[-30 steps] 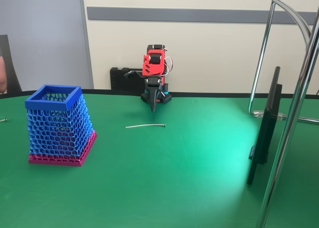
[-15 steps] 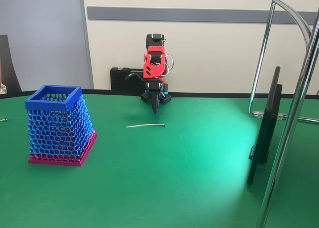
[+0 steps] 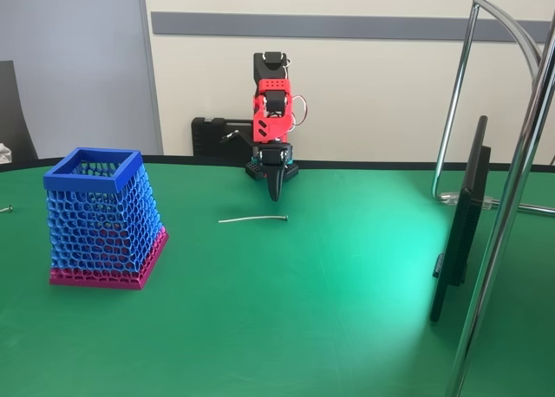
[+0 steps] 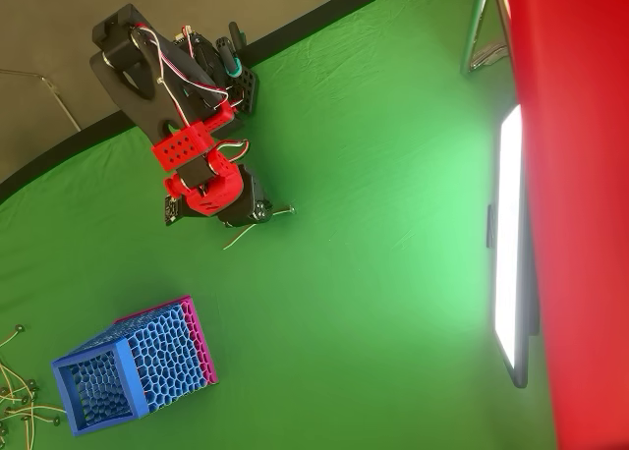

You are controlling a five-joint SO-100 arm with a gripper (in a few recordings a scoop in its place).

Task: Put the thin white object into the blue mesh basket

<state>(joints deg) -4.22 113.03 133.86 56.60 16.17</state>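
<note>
The thin white object [image 3: 252, 218] lies flat on the green table, its dark tip to the right in the fixed view. In the overhead view the thin white object [image 4: 236, 239] runs slantwise, its middle hidden under the gripper. My red and black gripper [image 3: 276, 192] points straight down just behind the stick, a little above the table, fingers together and holding nothing. In the overhead view the gripper [image 4: 246, 211] hangs over the stick. The blue mesh basket [image 3: 93, 171] stands upright on its magenta base at the left, well apart from the arm, and at the lower left as the basket [image 4: 94, 394] from above.
A dark screen [image 3: 464, 219] on a stand and chrome poles [image 3: 510, 206] stand at the right. The tip of a thin pale wire lies at the left edge. Several loose wires [image 4: 15, 391] lie beside the basket in the overhead view. A black box [image 3: 211, 138] sits behind the arm.
The arm has risen and unfolded, and the gripper tip has shifted slightly right and nearer to the stick. The stick and basket have not moved.
</note>
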